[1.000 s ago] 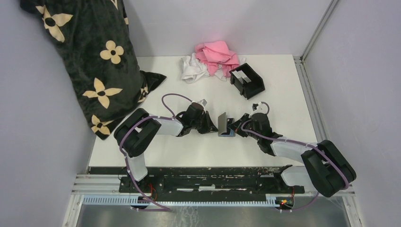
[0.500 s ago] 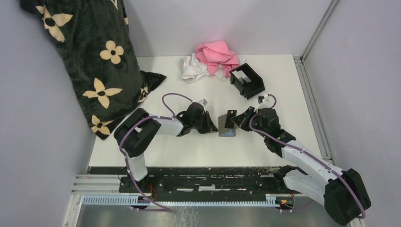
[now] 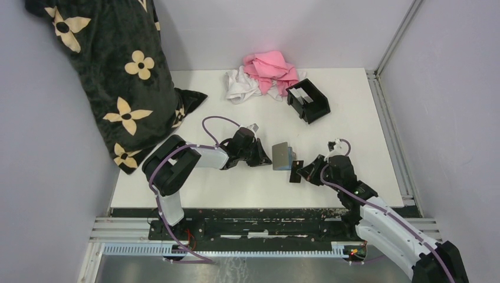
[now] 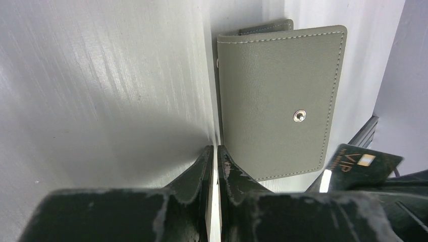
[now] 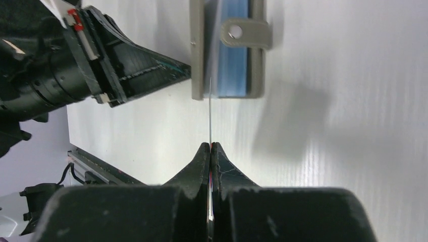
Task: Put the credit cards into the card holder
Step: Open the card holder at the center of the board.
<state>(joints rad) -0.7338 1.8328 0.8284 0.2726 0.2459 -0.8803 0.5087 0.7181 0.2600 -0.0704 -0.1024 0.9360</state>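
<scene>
While your right gripper (image 5: 210,147) pinches one dark credit card (image 4: 361,160) nearest you, edge-on and barely a line from its own camera, your left gripper (image 4: 212,151) just beyond is closed on a flap of the one grey wallet (image 4: 277,101). Its blue lining shows; whether more cards sit inside you cannot tell. Farther right, well apart, stands one black box, with one pink cloth (image 3: 270,66) and one white cloth (image 3: 239,87) behind, and one flowered blanket (image 3: 112,71) far left.
</scene>
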